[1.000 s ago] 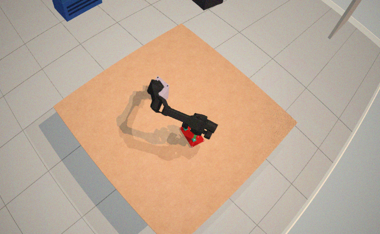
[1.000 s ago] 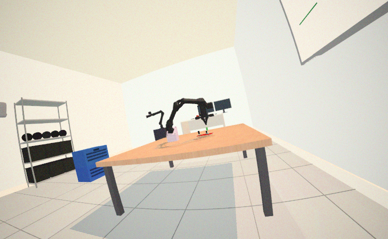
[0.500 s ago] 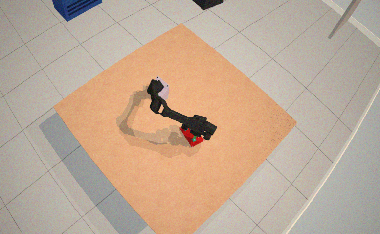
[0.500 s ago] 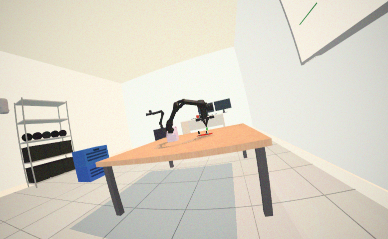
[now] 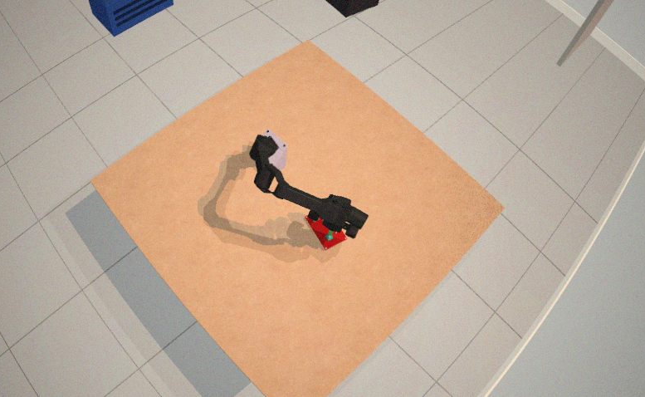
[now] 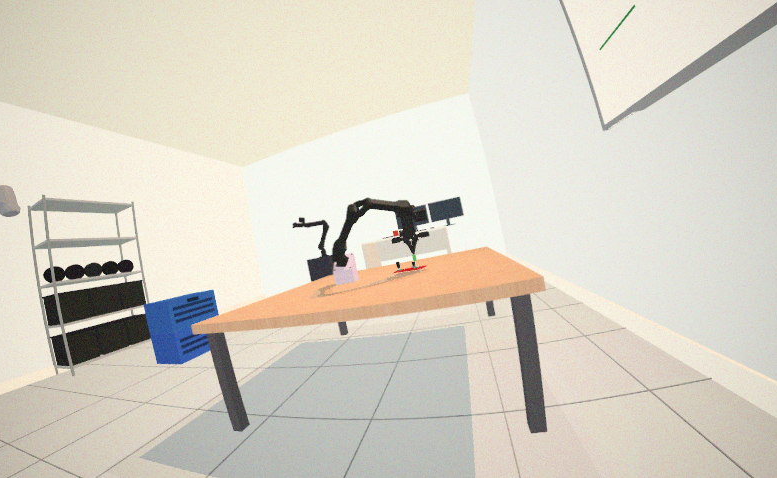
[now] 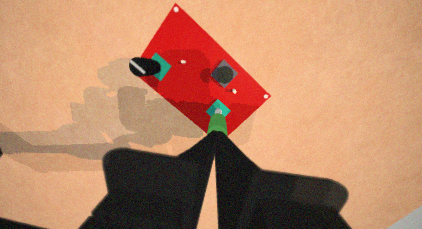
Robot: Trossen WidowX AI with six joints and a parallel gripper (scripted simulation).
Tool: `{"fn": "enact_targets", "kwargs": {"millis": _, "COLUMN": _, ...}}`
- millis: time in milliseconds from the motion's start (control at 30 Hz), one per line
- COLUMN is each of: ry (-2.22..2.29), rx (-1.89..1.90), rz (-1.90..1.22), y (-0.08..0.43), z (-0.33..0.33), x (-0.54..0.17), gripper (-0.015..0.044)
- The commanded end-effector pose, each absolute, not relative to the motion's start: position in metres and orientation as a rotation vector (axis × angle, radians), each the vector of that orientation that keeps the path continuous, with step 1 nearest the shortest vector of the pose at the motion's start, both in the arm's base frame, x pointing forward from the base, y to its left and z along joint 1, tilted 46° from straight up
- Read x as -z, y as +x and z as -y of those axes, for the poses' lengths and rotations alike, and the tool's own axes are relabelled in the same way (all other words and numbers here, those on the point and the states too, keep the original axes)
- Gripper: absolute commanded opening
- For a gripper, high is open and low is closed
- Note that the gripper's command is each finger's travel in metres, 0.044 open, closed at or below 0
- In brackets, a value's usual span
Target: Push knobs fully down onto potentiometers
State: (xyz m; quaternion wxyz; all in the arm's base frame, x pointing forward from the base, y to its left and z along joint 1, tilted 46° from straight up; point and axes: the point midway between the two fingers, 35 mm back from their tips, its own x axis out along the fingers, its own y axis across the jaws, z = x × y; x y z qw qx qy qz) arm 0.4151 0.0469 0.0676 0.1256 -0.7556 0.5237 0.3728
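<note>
The red circuit board [image 5: 336, 241] [image 6: 418, 268] [image 7: 172, 36] stands on the table. A green knob [image 6: 414, 258] [image 7: 217, 124] stands over one teal potentiometer [image 7: 224, 110]; a bit of pale shaft shows between them. A black knob [image 6: 398, 264] [image 7: 143, 66] with a white line is at the other teal potentiometer [image 7: 162, 66]; I cannot tell whether a gap is left beneath it. My gripper [image 6: 413, 252] [image 7: 216, 135] is shut with nothing between its fingers. Its tips are at the top of the green knob and hide that end; whether they touch it is unclear.
A grey square part [image 7: 224, 74] with a dark round top sits on the board between the two potentiometers, toward the opposite edge. A pale pink box [image 5: 279, 154] [image 6: 345, 273] stands beside the arm's base on the wooden table [image 5: 246, 296] [image 6: 320, 302].
</note>
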Motion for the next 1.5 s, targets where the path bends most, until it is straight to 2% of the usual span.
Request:
{"fn": "enact_targets", "kwargs": {"millis": 0, "ry": -2.206, "rx": -1.084, "rz": -1.524, "y": 0.4156, "z": -0.0462, "x": -0.0672, "gripper": 0.0000}}
{"fn": "enact_targets", "kwargs": {"millis": 1467, "ry": -2.206, "rx": -1.084, "rz": -1.525, "y": 0.4178, "z": -0.0371, "x": -0.0584, "gripper": 0.0000}}
